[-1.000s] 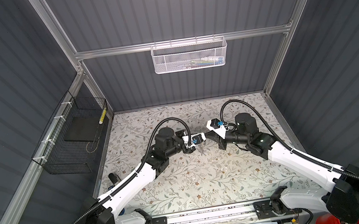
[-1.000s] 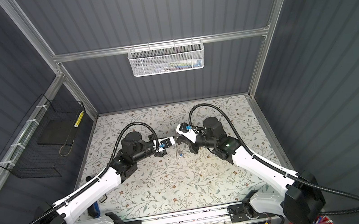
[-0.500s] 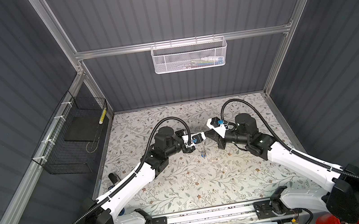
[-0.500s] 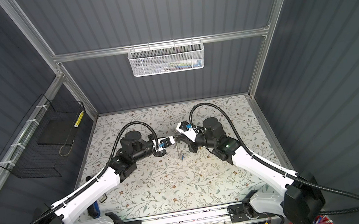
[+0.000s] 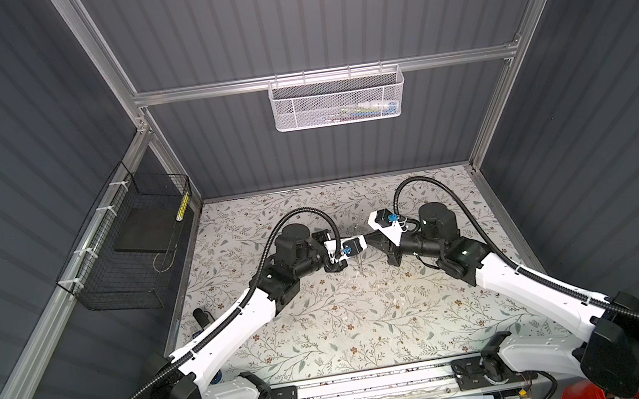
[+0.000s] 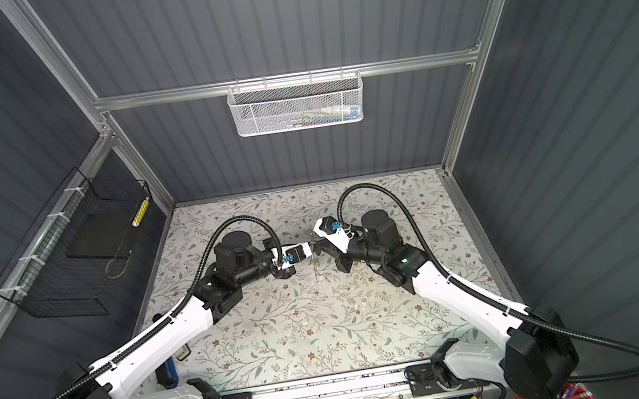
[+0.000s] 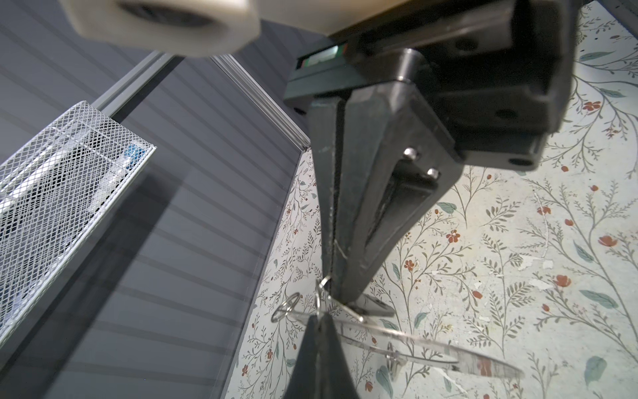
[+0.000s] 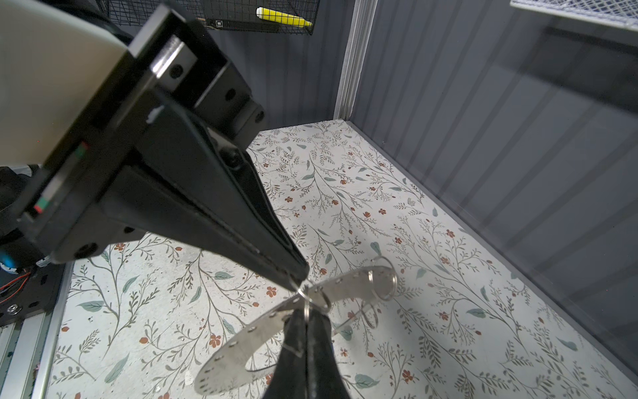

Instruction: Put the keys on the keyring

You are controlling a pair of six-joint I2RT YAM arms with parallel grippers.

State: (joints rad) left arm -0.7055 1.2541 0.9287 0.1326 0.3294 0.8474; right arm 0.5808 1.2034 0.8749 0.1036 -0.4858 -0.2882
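Change over the last second: almost none. Both arms keep the same tip-to-tip pose over mid-table, with only a slight drift. Neither pair of fingers has parted. Judgement: fine threading work is under way at the tips, with no visible gain yet.

Left gripper (image 7: 316, 319): fingers pressed fully together, nipping the keyring (image 8: 305, 293), a small wire split ring. Right gripper (image 8: 305, 312): likewise fully closed, on the same ring from the opposite side. The ring is held in the air above the middle of the table.

Attached at the ring: a curved metal plate (image 8: 255, 342) pierced with small holes, carrying 2 more rings (image 8: 381, 279). Keys: none can be picked out in any view, either too small or hidden.

Surface: floral-print table (image 5: 347, 331), scuffed, with pale flecks. Room: dark ribbed wall panels and an aluminium frame. A white mesh basket (image 5: 298, 117) hangs on the back wall. A black wire basket (image 5: 119, 285) hangs at the left of both top views.
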